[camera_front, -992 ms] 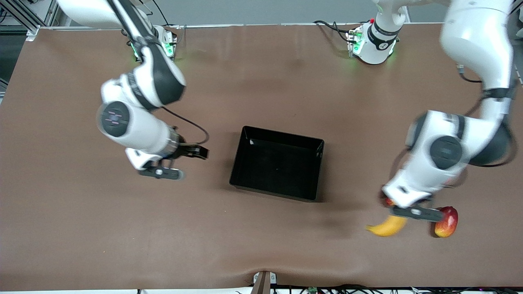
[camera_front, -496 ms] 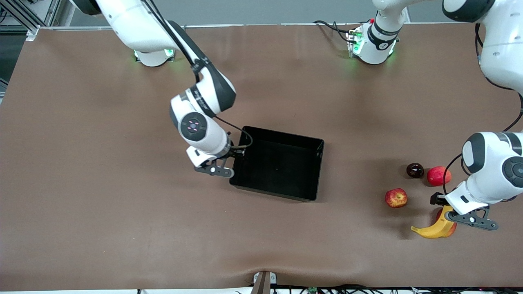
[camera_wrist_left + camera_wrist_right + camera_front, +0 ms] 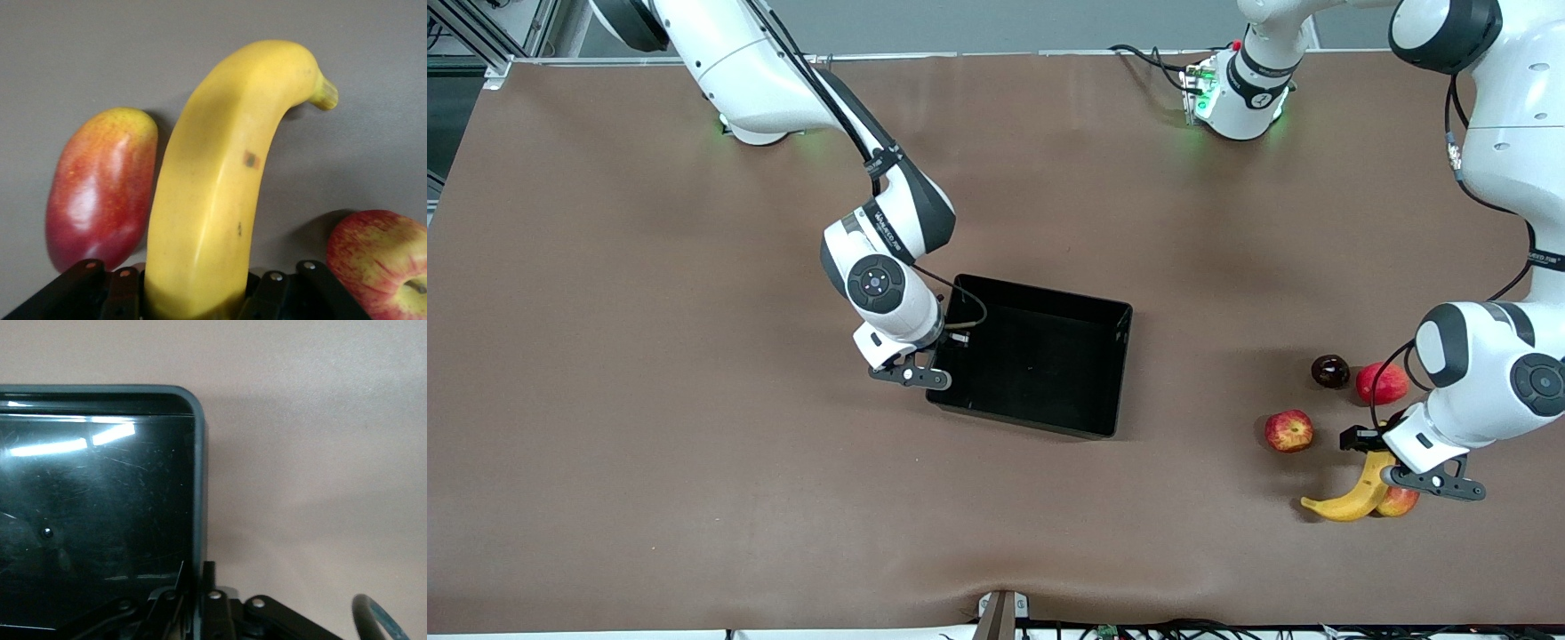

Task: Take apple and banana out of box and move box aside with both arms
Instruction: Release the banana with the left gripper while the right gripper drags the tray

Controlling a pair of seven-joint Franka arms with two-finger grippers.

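Observation:
The black box (image 3: 1039,300) stands mid-table. My right gripper (image 3: 951,339) is at the box's wall toward the right arm's end, shut on that wall; in the right wrist view one finger is inside the wall (image 3: 199,487) and one outside, with the gripper (image 3: 199,587) clamped on it. My left gripper (image 3: 1374,452) is shut on one end of the yellow banana (image 3: 1350,503) at the table's left-arm end; the left wrist view shows the banana (image 3: 220,180) between the fingers of the gripper (image 3: 197,293). The streaked apple (image 3: 1288,430) lies beside it and also shows in the left wrist view (image 3: 380,260).
A red-and-yellow mango (image 3: 1399,502) lies partly under the banana and shows in the left wrist view (image 3: 100,187). A dark purple fruit (image 3: 1330,371) and a red round fruit (image 3: 1383,382) lie farther from the camera than the apple.
My right gripper has swung in from the right arm's end onto the box's wall. My left gripper has dropped beside the mango and shifted the banana a little toward the apple.

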